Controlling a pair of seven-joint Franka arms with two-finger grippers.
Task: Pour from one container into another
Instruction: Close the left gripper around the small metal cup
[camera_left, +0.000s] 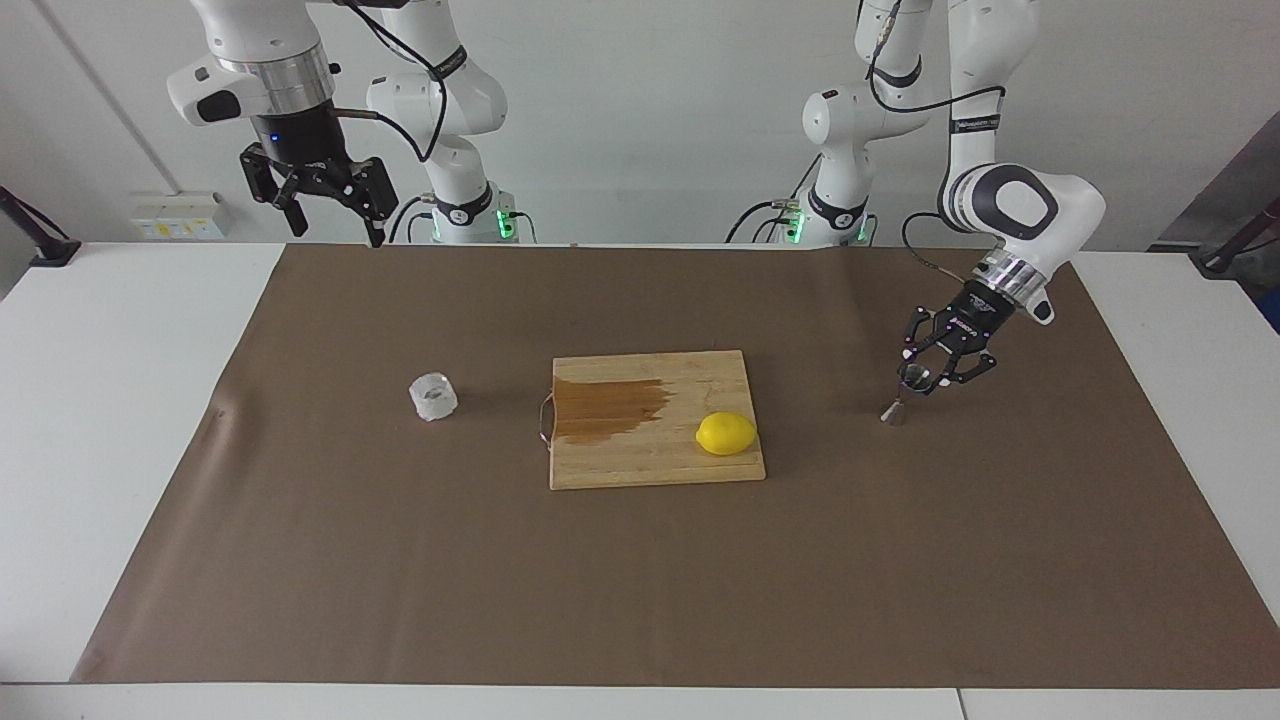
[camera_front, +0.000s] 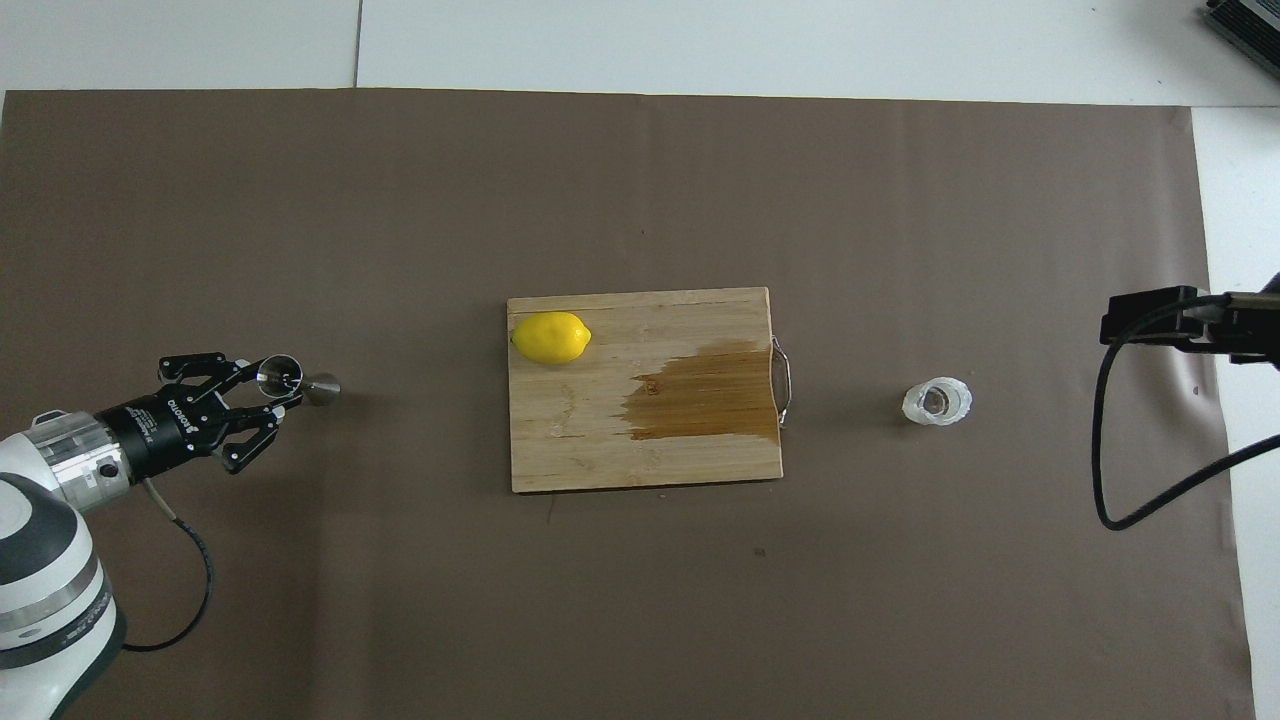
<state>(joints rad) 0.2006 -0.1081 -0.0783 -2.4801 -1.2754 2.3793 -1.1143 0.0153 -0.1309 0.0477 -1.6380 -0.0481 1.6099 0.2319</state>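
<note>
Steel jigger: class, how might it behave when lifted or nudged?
The steel jigger is probably stiff and light. Its narrow waist and small foot suggest it tips easily. Shiny metal may slip in the left end effector, shut on its upper cone.

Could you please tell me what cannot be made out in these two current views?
- Whether the glass cup or the jigger holds any liquid: too small in both views.
- The right tool's finger details in the overhead view, where it is seen from above at the right edge.
- The jigger's upper cone in the facing view: partly covered by the left tool closed on it.
</note>
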